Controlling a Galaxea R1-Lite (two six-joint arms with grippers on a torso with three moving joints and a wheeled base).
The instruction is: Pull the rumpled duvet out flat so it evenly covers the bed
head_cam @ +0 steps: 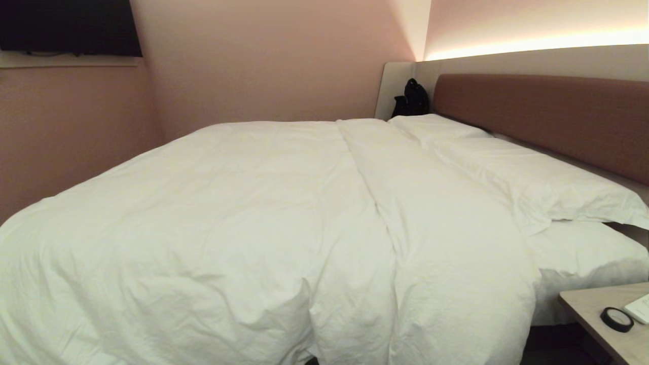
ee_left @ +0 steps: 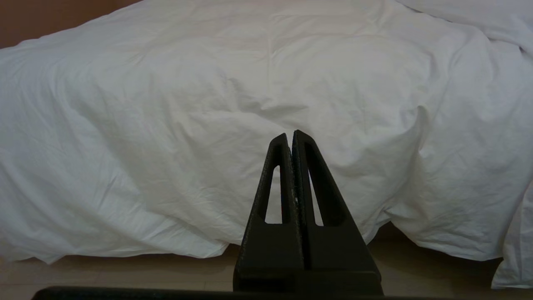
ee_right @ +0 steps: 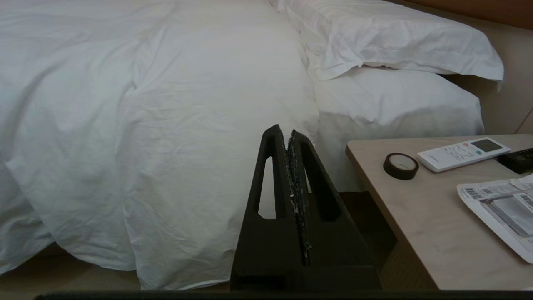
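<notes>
The duvet (head_cam: pixel 243 213) is lying spread over the bed (head_cam: pixel 537 114), covering the mattress from the near side edge across to the far edge by the wall and draping down over the near edge toward the floor; a long fold is running across it from the far edge to the near edge, closer to the headboard end, and its hanging hem is sitting wrinkled and uneven; 2 white pillows (head_cam: pixel 532 177) are lying along the headboard edge, 1 at the near corner and the other farther back, with the duvet's top edge just beside them; a dark bag (head_cam: pixel 411 99) is sitting at the far headboard corner; the left gripper (ee_left: pixel 290 134) is hanging low in front of the draped duvet, its fingers pressed together and holding nothing; the right gripper (ee_right: pixel 284 130) is hanging near the headboard end of the near edge, its fingers likewise pinched together on nothing, apart from the cloth; a bedside table (head_cam: pixel 593 309) is standing beside that near corner, carrying a roll of tape (head_cam: pixel 616 319), a white remote (ee_right: pixel 463 153) and some papers (ee_right: pixel 499 210).
</notes>
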